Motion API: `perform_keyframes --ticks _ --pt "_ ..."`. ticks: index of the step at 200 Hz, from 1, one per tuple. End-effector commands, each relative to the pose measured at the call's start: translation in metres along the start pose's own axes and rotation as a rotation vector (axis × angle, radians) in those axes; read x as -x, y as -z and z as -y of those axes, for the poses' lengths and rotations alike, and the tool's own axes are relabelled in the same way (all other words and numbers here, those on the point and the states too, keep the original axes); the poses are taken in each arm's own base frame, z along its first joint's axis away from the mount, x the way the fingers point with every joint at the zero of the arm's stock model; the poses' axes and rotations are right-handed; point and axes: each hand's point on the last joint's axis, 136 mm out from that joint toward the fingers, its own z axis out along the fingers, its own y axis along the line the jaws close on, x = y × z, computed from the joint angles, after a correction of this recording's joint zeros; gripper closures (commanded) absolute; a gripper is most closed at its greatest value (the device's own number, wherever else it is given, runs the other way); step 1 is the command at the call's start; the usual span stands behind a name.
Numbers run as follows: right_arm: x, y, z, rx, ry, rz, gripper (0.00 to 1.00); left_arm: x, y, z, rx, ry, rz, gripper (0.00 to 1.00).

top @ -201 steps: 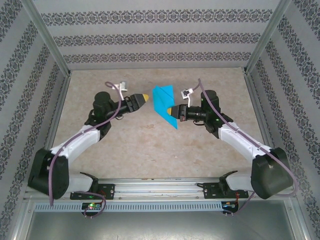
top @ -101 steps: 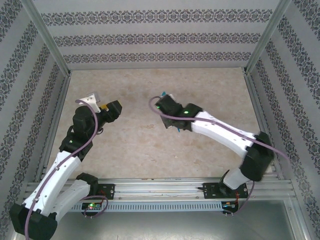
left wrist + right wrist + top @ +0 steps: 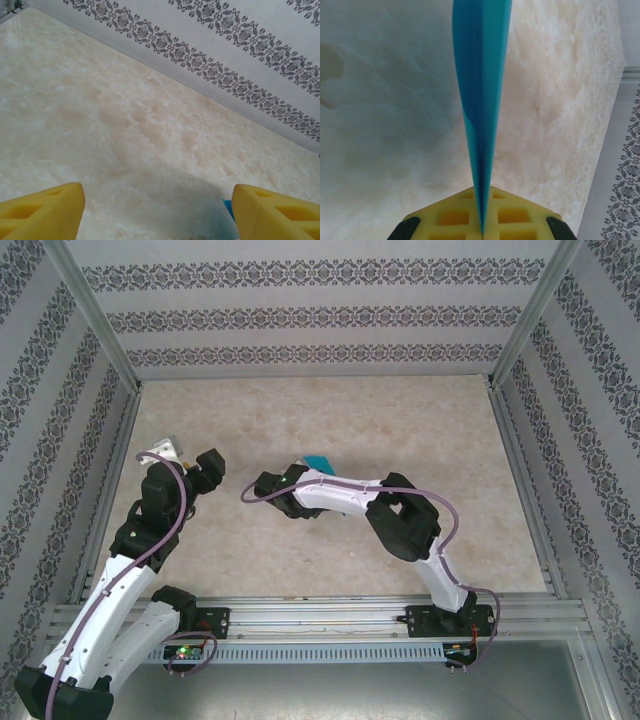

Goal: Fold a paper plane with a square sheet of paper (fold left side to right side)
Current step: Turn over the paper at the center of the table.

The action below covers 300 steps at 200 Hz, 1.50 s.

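Between the yellow pads [image 3: 451, 218] of the right gripper [image 3: 482, 222], the paper plane [image 3: 481, 95] is pinched edge-on. The jaws are fully closed on it, with only the thickness of the paper between them. The grip sits at the narrow end, and the blade of paper runs straight out from the right gripper, clear of the marbled tabletop [image 3: 385, 100] beneath.

Assessment: clamping across the stacked layers keeps the folds pressed flat together, and holding the piece off the tabletop lets it be carried or presented without scuffing an edge.

In the overhead view, a teal corner of the plane shows just beyond the right arm [image 3: 335, 495], near the middle of the tabletop.

The left gripper [image 3: 157, 212] stands well apart to the left of the right gripper. Its jaws are spread wide and hold nothing. It appears to be standing off rather than taking part in the hold.

In the left wrist view, a small teal sliver [image 3: 227, 205] shows beside one finger. It is probably the same paper, but it is too small to confirm.

Condition of the paper:
- Colour is a plain teal-blue.
- The shape is slim and tapered, narrowest at the grip and widening away from it.
- A darker line along its length suggests at least two layers meeting at a crease.
- The visible edges run straight, with no tear or crumple seen.
- Wing shape cannot be judged from this edge-on angle.
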Motion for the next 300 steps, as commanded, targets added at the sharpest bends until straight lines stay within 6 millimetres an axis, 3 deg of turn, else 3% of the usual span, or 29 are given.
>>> perform_keyframes --ticks 1,16,56,109,144,179,221,243,278,300 --pt "0.000 -0.005 -0.004 -0.018 0.009 -0.033 1.00 -0.004 -0.003 -0.012 0.045 -0.002 -0.002 0.23" --pt "-0.002 -0.010 -0.016 0.007 0.024 -0.056 1.00 -0.005 -0.005 -0.010 0.042 -0.004 -0.010 0.23" --pt "-0.005 -0.011 -0.033 0.083 0.010 -0.084 0.83 -0.008 -0.010 -0.007 0.031 0.005 -0.033 0.23" --pt "-0.003 0.003 -0.050 0.249 -0.058 -0.090 0.48 -0.013 -0.015 0.002 0.003 -0.006 -0.083 0.22" --pt "0.001 0.020 -0.052 0.389 -0.142 -0.068 0.19 -0.016 -0.021 0.010 -0.023 -0.018 -0.119 0.15" --pt "0.007 0.041 -0.048 0.510 -0.211 -0.029 0.02 -0.019 -0.027 0.017 -0.059 -0.002 -0.152 0.09" --pt "0.013 0.065 -0.036 0.663 -0.310 0.028 0.02 -0.020 -0.033 0.025 -0.112 0.038 -0.191 0.03" --pt "0.015 0.076 -0.017 0.729 -0.380 0.081 0.02 -0.026 -0.037 0.031 -0.141 0.045 -0.230 0.03" --pt "0.014 0.084 0.024 0.852 -0.532 0.177 0.02 -0.054 -0.055 0.043 -0.198 0.073 -0.364 0.08" --pt "0.006 0.075 0.048 0.940 -0.648 0.212 0.02 -0.077 -0.065 0.050 -0.239 0.102 -0.459 0.13"
